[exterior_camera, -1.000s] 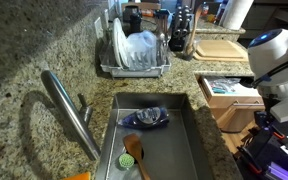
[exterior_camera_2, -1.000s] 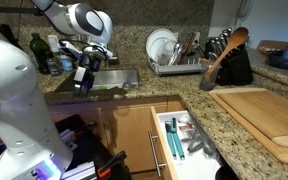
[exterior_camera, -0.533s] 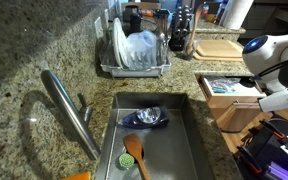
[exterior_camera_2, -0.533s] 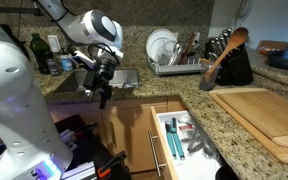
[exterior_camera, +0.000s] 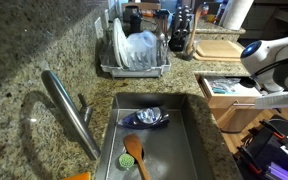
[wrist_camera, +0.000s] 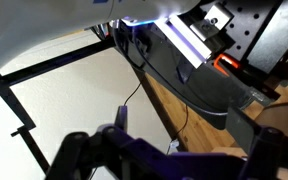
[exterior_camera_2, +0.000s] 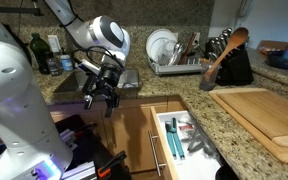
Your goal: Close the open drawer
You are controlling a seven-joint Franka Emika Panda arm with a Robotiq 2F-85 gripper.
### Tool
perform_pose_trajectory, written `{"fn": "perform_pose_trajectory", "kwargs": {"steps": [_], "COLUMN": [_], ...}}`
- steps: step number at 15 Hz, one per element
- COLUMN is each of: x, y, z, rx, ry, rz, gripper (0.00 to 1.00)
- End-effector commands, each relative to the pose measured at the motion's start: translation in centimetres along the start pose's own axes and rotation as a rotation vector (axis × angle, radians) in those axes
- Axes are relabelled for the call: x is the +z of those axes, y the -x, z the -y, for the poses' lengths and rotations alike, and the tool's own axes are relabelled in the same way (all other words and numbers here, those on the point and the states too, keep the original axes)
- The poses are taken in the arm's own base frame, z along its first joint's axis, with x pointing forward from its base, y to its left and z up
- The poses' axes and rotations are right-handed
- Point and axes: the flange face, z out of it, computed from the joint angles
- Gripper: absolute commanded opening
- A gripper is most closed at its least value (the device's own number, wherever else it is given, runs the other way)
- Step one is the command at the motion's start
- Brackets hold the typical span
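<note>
The open drawer (exterior_camera_2: 180,140) sticks out of the wooden cabinet under the granite counter, with small utensils inside and a long metal handle (exterior_camera_2: 156,152) on its front. It also shows in an exterior view (exterior_camera: 226,88), beside the sink. My gripper (exterior_camera_2: 100,99) hangs in front of the cabinet, left of the drawer front and apart from it, fingers pointing down, open and empty. The wrist view shows my gripper (wrist_camera: 184,116) over the floor and a black frame. My arm (exterior_camera: 271,56) fills the right edge of an exterior view.
A steel sink (exterior_camera: 180,150) holds a blue bottle and a wooden spoon, with a faucet (exterior_camera: 72,115) beside it. A dish rack (exterior_camera: 134,52) with plates stands at the back. A wooden cutting board (exterior_camera_2: 259,115) lies on the counter. A purple-lit frame (exterior_camera: 274,155) stands on the floor.
My gripper has moved from beside the sink edge toward the drawer, and now hangs in front of the cabinet. The drawer has not moved.
</note>
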Motion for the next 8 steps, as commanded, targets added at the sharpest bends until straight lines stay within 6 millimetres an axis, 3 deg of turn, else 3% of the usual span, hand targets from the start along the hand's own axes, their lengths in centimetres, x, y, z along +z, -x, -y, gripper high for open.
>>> {"fn": "perform_pose_trajectory", "kwargs": {"steps": [1,3,6,7,8], "x": [3.6,5.6,8.8,6.9,7.8], "y": [-2.1,-3.5,-4.7,-4.1,-4.5], "z": [1.9,2.8,4.2,3.3,3.7], "rx": [0.19,0.319,0.371,0.355,0.367], "ry": [0.066,0.075,0.082,0.076,0.083], "rz": [-0.017,-0.01,0.186,0.093,0.13], "gripper": [1.0,1.0,1.0,1.0,1.0]}}
